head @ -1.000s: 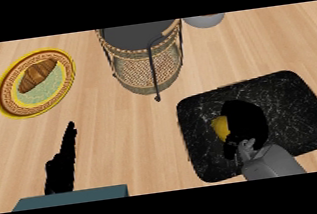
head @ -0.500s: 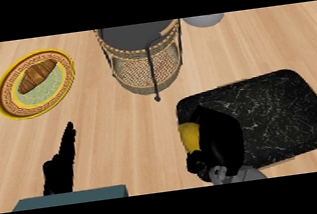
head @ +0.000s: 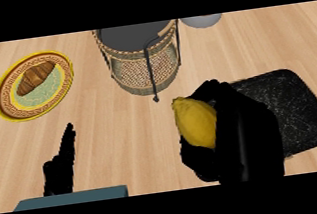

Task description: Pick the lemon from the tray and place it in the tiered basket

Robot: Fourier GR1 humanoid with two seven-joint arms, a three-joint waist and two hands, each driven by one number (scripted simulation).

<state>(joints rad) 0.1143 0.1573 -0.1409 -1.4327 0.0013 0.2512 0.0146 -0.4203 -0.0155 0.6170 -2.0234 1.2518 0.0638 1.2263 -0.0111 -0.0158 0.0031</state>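
Observation:
My right hand (head: 235, 134) is curled round the yellow lemon (head: 195, 120) and holds it up, large in view, over the left edge of the black marbled tray (head: 299, 110). The hand covers much of the tray's left half. The wicker tiered basket (head: 143, 55) stands at the top centre, its dark upper tier facing up, a short way beyond and left of the lemon. My left hand (head: 61, 164) rests at the lower left with its fingers straight and pointing up, holding nothing.
A yellow-rimmed plate (head: 16, 105) with a croissant (head: 35, 77) lies at the upper left. A grey round object (head: 201, 20) shows at the top edge, right of the basket. A blue-grey block (head: 69, 198) sits at the lower left edge.
The right hand has closed on the lemon in the tray, lifted it and carried it up and left toward the basket. The left hand has stayed still.

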